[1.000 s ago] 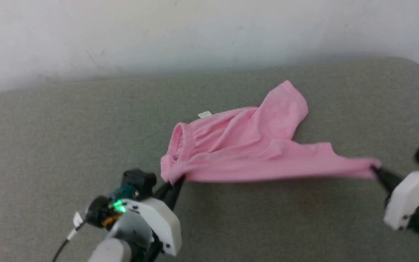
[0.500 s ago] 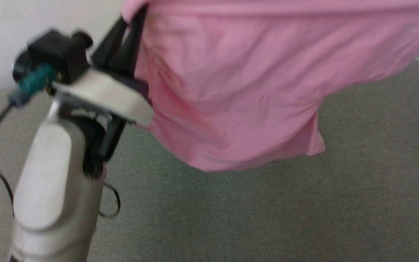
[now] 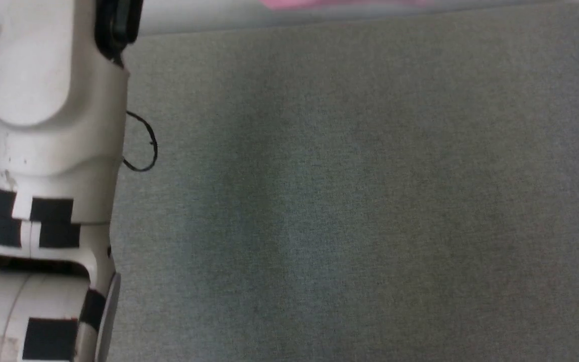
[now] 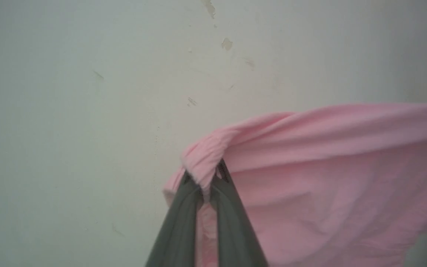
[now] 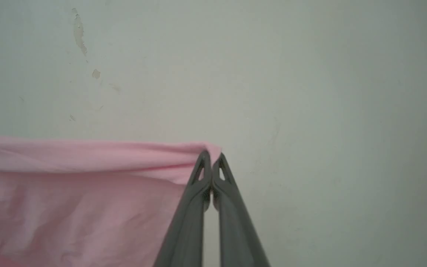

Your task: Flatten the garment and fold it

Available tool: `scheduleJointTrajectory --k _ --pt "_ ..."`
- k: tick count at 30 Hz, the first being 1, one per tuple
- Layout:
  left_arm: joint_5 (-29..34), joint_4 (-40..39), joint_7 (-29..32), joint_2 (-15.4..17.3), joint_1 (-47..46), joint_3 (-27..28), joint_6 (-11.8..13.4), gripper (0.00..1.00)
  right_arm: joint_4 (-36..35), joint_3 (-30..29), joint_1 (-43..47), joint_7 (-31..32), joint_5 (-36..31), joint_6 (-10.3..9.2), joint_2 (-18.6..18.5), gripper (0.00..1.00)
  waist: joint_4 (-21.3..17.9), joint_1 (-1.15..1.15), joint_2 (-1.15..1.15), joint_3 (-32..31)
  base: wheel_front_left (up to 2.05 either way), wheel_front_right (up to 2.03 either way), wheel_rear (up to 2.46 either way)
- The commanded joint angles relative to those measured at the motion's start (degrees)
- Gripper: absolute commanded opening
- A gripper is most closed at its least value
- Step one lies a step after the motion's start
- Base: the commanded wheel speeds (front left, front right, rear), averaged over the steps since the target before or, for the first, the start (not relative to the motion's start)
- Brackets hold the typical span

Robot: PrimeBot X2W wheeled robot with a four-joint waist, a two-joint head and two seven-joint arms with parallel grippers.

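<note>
Currently your left hand (image 4: 208, 181) and right hand (image 5: 211, 157) each pinch one end of the shorts (image 4: 328, 178), which hang stretched in the air, clear of the tabletop (image 3: 370, 201). You've yet to lay them flat and fold.

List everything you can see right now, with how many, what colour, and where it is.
garment: one, light pink, hanging in front of the wall, stretched between the two tools
padded surface: one, grey-green, below in the head view
wall: one, off-white with chipped spots, behind the garment
cable: one, black, looping beside the left forearm
left forearm: one, white with black squares, head view's left
left tool: one, dark grey, shut on the gathered waistband
right tool: one, dark grey, shut on the garment's other top corner
</note>
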Motion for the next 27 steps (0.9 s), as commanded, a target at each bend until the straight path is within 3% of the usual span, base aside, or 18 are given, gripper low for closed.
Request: scheduleJointTrajectory --k 1,9,17,22,27 --pt "0.71 1.84 -1.18 0.45 -1.15 0.54 0.41 0.0 1.52 0.1 -1.15 -0.97 -0.16 -0.2 -0.19 0.0 -1.06 -0.02 0.0 3.28 0.0 0.0 0.0" --pt "-0.08 19.42 -6.97 -0.65 -2.31 0.6 -0.26 0.0 15.57 9.55 -2.63 -6.53 2.28 -0.2 2.76 0.0 -1.47 -0.02 0.0 4.99 0.0 0.0 0.0" --pt "-3.41 28.9 -8.69 -2.63 8.68 2.24 -2.05 0.0 23.14 18.4 7.95 -9.52 6.43 -0.2 4.5 0.0 -0.57 -0.02 0.0 2.16 0.0 0.0 0.0" --pt "-4.44 26.54 -8.82 -3.58 19.74 2.81 -3.41 0.0 20.84 21.58 19.81 -11.34 5.79 -0.2 3.46 0.0 0.05 -0.02 0.0 -2.35 0.0 0.0 0.0" --pt "-3.3 17.92 -8.84 -3.79 33.59 1.7 -4.36 0.0 12.76 19.42 33.77 -10.2 4.06 -0.2 2.35 0.0 -0.01 -0.02 0.0 -7.43 0.0 0.0 0.0"
